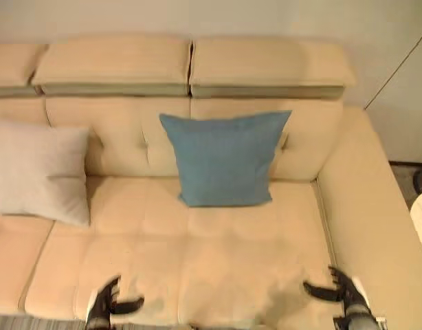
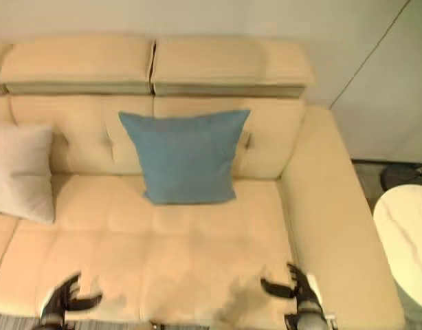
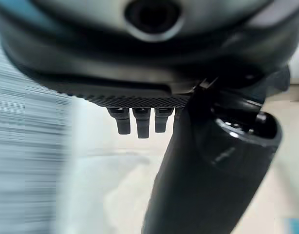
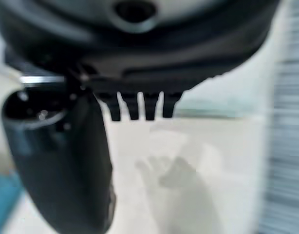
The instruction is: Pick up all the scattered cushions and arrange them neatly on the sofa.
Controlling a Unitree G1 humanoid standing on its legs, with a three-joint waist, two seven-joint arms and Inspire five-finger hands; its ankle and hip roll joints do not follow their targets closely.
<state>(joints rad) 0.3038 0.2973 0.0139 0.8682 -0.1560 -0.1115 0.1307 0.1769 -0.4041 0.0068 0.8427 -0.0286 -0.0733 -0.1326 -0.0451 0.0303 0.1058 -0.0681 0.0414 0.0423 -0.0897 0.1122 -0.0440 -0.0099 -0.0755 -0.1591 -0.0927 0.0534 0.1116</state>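
Upright against the backrest of a cream sofa [image 1: 218, 254], a blue cushion [image 1: 225, 159] leans at the middle of the right-hand seat, while a pale grey cushion [image 1: 39, 170] rests against the backrest well to its left, the two apart. Low over the seat's front edge, the robot's left hand [image 1: 104, 302] and right hand [image 1: 345, 289] hover with fingers spread and thumbs pointing inward, each holding nothing and both well clear of the cushions. Beside the sofa's right armrest, the rim of a round white tabletop [image 2: 403, 240] shows.
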